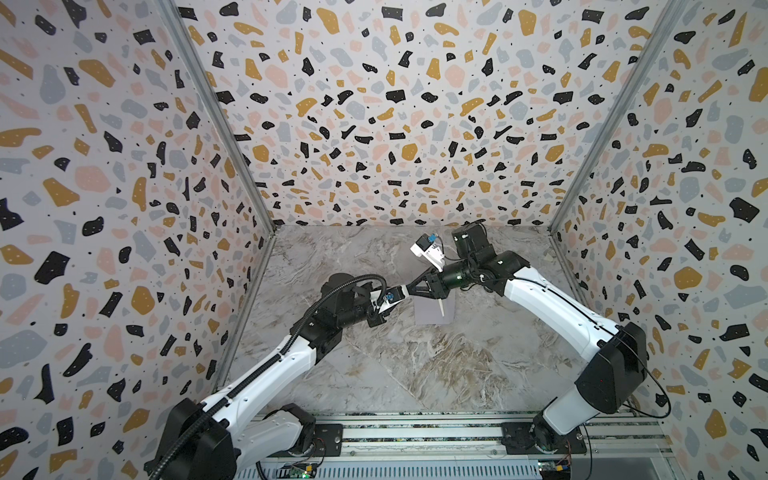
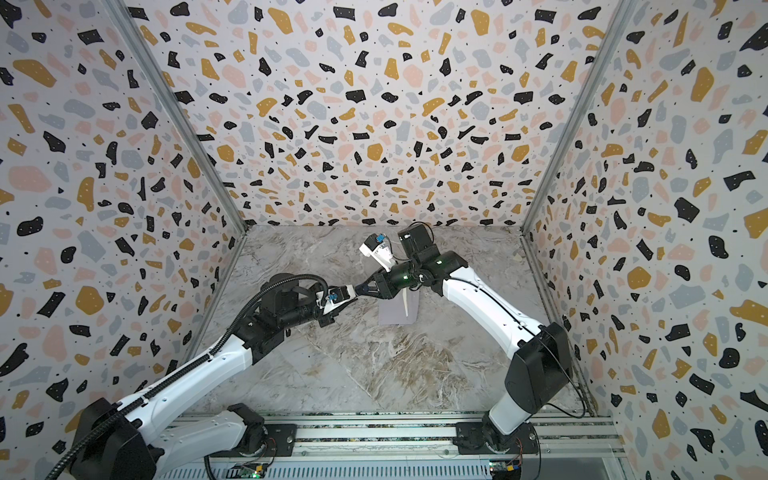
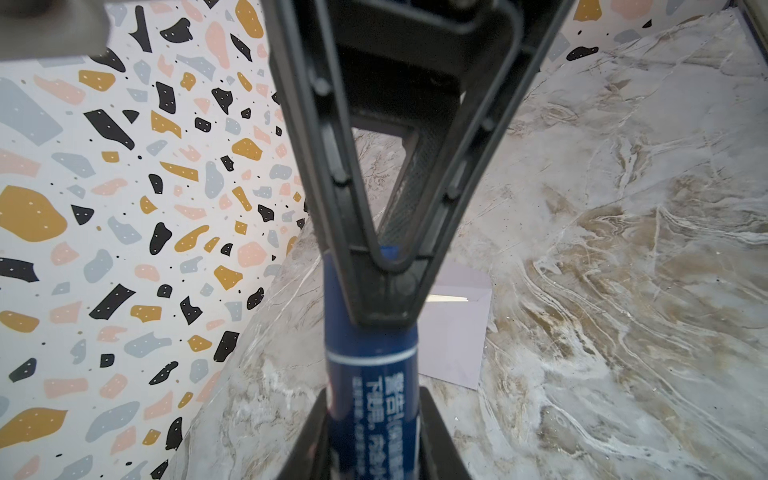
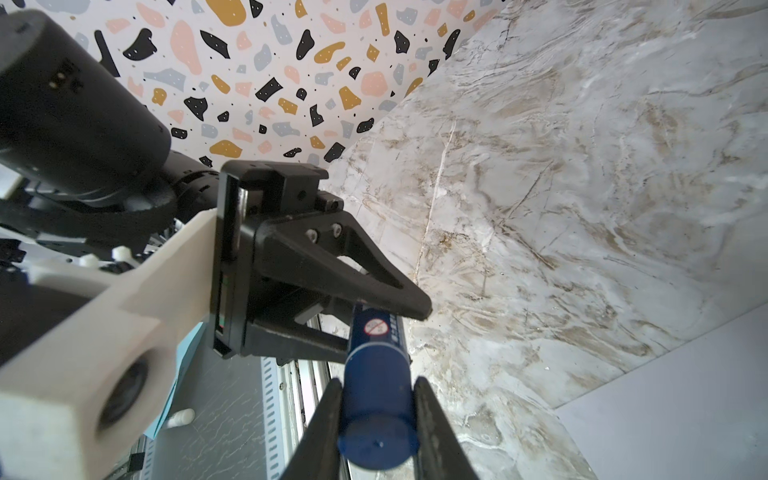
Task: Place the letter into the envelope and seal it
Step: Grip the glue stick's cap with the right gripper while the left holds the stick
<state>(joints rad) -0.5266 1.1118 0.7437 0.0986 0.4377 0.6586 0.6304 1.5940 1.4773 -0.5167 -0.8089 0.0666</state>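
Your left gripper (image 3: 374, 436) and your right gripper (image 4: 378, 419) are both closed on the same blue glue stick (image 3: 370, 374), one at each end. They hold it in the air above the envelope (image 1: 430, 318), which lies flat on the table (image 1: 415, 374) and shows only a thin tan strip, which I take for the edge of the letter (image 3: 446, 298). If you pull the two ends apart out of line, the round tube can twist out of one grip and drop on the envelope, pushing it aside. The flap can also be glued badly if that edge is sticking out.
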